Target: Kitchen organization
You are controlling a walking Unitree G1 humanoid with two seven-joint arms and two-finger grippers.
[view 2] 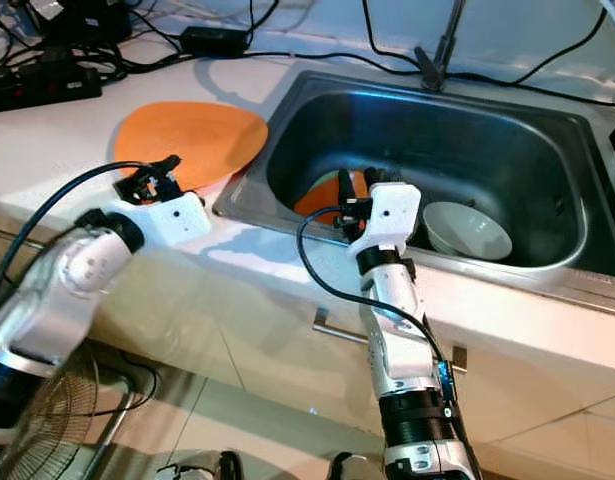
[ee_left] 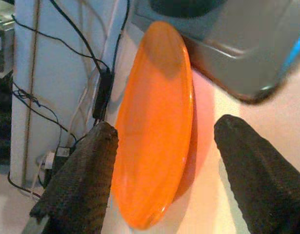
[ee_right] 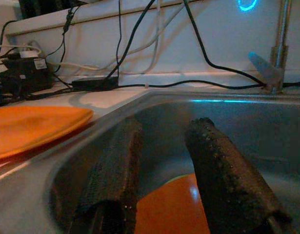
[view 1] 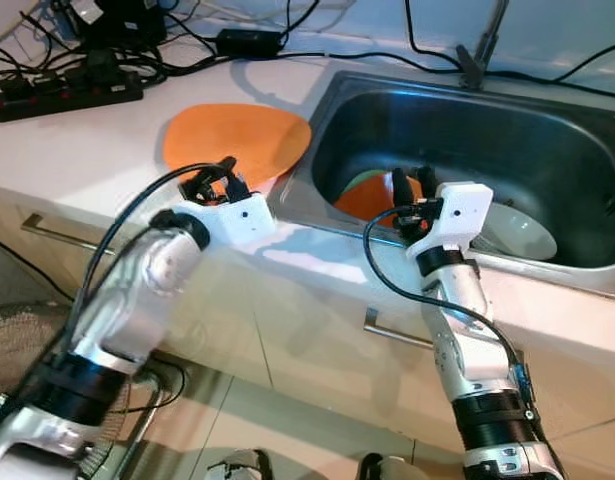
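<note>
We are looking down at a white kitchen counter (view 1: pixel 77 160) with a stainless steel sink (view 1: pixel 587 270) set into it. An orange plate (view 1: pixel 242 135) lies flat on the counter just beside the sink's left rim. Our left gripper (view 1: pixel 215 180) sits at the near edge of that plate, its black fingers (ee_left: pixel 81 185) spread wide with the plate seen between them in the left wrist view; we see no contact with it, only the fingers to either side of its near edge.

Our right gripper (view 1: pixel 412 185) reaches over the sink's front rim and above the basin. Its two fingers (ee_right: pixel 115 170) stand apart with a moderate gap and hold nothing. Just below and beyond them in the basin lies a second orange plate (ee_right: pixel 176 209), with a thin green edge showing at its rim; whether that green belongs to another dish under it we cannot tell. A white bowl (view 2: pixel 469 230) rests upright on the sink floor, to the right of this orange plate and near the right wrist.

Behind the sink the base of a faucet (view 1: pixel 479 55) rises at the back rim. A black power strip (view 1: pixel 67 95) with plugs and a black adapter (view 1: pixel 249 42) lie along the back of the counter among tangled cables. Below the counter a drawer handle (view 1: pixel 397 335) shows on the pale cabinet front
</note>
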